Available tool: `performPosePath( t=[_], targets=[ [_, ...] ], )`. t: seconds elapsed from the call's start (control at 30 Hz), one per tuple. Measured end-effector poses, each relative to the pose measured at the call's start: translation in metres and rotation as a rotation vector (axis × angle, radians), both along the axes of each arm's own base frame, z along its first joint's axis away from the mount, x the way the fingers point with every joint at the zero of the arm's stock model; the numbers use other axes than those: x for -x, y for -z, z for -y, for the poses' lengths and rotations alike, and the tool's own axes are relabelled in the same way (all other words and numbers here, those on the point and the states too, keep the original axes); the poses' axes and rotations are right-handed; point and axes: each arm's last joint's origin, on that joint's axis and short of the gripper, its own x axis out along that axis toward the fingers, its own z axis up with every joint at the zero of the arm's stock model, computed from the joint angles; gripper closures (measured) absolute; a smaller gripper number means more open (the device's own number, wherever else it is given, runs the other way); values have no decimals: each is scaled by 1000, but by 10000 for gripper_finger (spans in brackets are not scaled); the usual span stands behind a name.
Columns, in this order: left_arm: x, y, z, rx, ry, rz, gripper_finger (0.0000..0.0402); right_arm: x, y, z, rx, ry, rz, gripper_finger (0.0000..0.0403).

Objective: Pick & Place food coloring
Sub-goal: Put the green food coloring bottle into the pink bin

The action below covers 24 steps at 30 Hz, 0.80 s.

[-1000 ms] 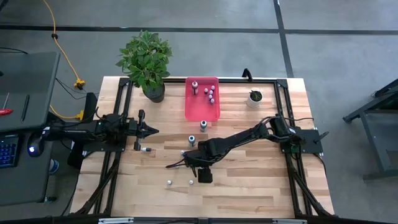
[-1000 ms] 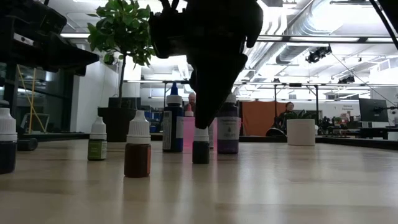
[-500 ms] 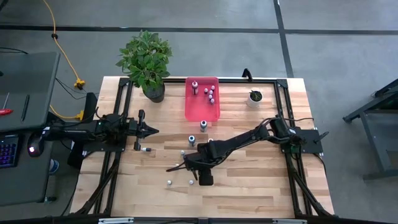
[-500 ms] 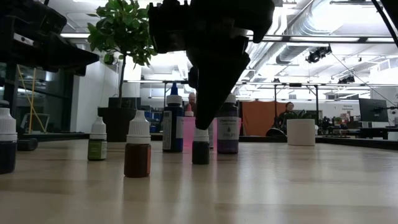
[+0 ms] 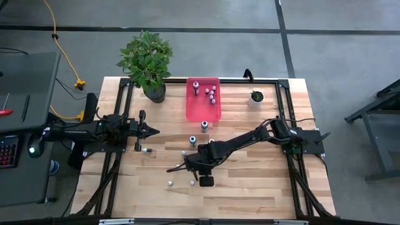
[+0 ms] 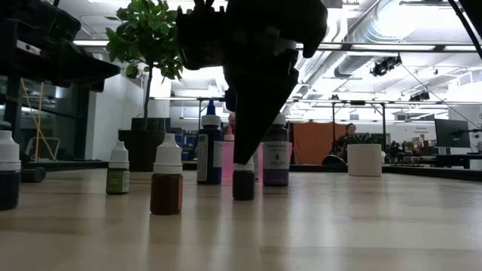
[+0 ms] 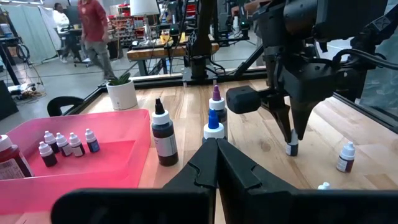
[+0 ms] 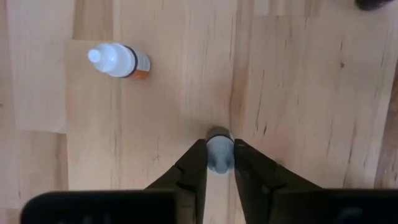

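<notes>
food coloring, item one: small dark bottle (image 8: 218,151) with white cap, upright on the wooden table (image 5: 250,187), in the near middle. my right gripper (image 8: 217,163) stands over it from above, fingers (image 8: 194,165) pressed in on either side of the cap, pinching this bottle; the bottle's base is on the wood.

item two: reddish-brown bottle (image 6: 167,185) with white cap, upright, just left of the pinched one and nearer the low camera. in my right wrist view it shows as an orange-banded bottle (image 8: 118,61), apart from my fingers.

item three: green-bodied bottle (image 6: 117,169) and a dark bottle (image 6: 8,172), upright, farther left.

item four: tall dark blue bottle (image 6: 210,150) and purple bottle (image 6: 276,156), upright, beyond the pinched one toward the far side.

item five: my left gripper (image 5: 154,131), at the table's left edge, fingers pressed together, holding nothing.

item six: pink tray (image 5: 202,110), far middle, with several small bottles (image 7: 67,144) standing inside.

item seven: potted plant (image 5: 147,62), far left; small white pot (image 5: 256,98), far right.
</notes>
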Motion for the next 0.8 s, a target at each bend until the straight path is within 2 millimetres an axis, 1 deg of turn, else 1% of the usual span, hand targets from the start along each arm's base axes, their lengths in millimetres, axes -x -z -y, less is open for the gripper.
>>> performPosePath(
  t=[0.13,0.3,0.4,0.47,0.67,0.8],
  targets=[
    [0,0,0,0,0,0,401,0,0,0,-14,-3,-6,357],
    [0,0,0,0,0,0,401,0,0,0,-16,-3,-7,345],
    [0,0,0,0,0,0,401,2,-3,0,-17,-3,-7,351],
    [0,0,0,0,0,0,401,2,-8,0,-19,-5,3,360],
    [0,0,0,0,0,0,401,6,-24,4,-28,6,26,360],
    [0,0,0,0,0,0,401,9,-44,9,-24,21,77,360]
  ],
)
